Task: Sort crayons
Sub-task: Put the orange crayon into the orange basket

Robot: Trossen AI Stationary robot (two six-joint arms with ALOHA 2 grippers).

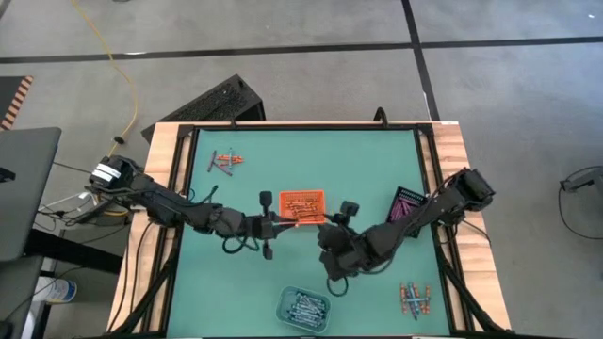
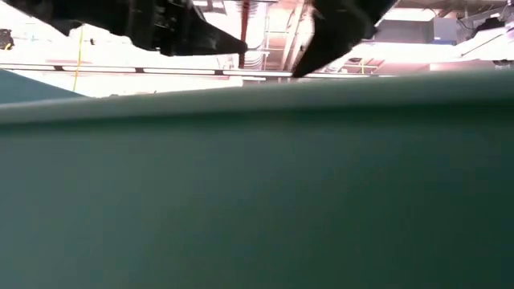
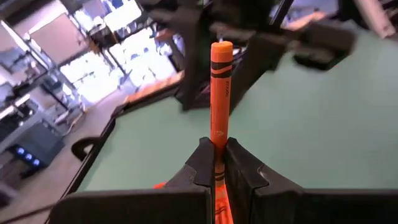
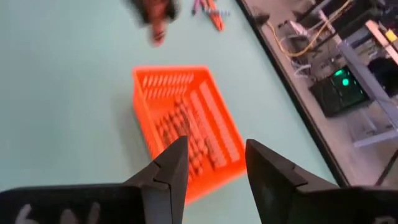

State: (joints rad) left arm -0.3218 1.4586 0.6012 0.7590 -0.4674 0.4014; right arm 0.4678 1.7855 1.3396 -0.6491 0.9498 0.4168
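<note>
**Sorting well under way, loose crayons left at two corners**

I see the green table [image 1: 367, 169] carrying three trays: the orange tray [image 1: 302, 201] mid-table with orange crayons in it, a teal-green tray [image 1: 303, 306] partly filled, and a dark tray [image 1: 406, 203] half hidden by my right arm. Loose crayons [image 1: 226, 162] wait at one corner, another heap [image 1: 415, 299] at the opposite one. My left gripper [image 3: 214, 163] is clamped on an orange crayon [image 3: 220, 93] beside the orange tray; my right gripper [image 4: 214, 163] stands apart, empty, above it. The low view shows little.
</note>
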